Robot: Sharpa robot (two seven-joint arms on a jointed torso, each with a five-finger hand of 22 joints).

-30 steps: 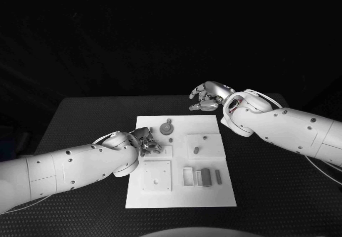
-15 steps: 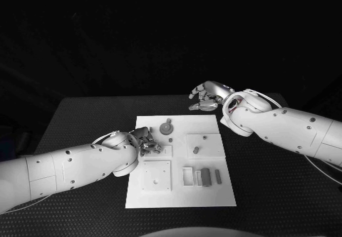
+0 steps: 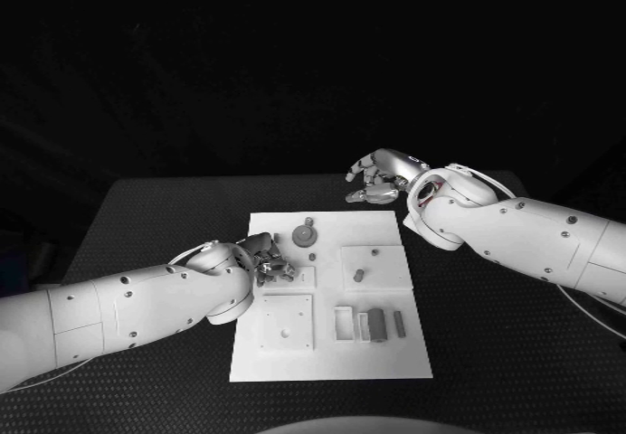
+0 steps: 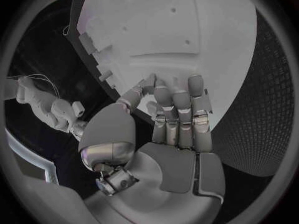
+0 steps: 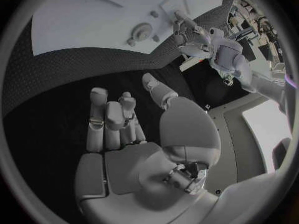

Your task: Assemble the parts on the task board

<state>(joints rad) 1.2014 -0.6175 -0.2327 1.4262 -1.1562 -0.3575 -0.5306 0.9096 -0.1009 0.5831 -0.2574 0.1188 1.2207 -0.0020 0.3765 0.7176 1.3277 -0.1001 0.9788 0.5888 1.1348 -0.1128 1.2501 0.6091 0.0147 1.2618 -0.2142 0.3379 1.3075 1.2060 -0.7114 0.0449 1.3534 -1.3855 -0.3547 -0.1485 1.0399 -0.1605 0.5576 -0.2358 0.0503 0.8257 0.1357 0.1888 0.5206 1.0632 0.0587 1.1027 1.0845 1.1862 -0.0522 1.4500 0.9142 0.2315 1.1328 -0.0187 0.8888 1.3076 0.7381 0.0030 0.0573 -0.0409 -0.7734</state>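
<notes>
The black table [image 3: 156,217] carries the white task board [image 3: 333,357], a long plate in the middle of it with square raised blocks and shallow pockets. The left hand [image 3: 268,258] is over the left edge of the board; its fingers are curled together, and I cannot tell if they hold something. The right hand [image 3: 383,176] hangs just beyond the far edge of the board, fingers loosely bent and apart, holding nothing. A round grey part [image 3: 304,235] lies near the far edge of the board, and narrow grey parts [image 3: 378,324] sit in pockets on the near right.
</notes>
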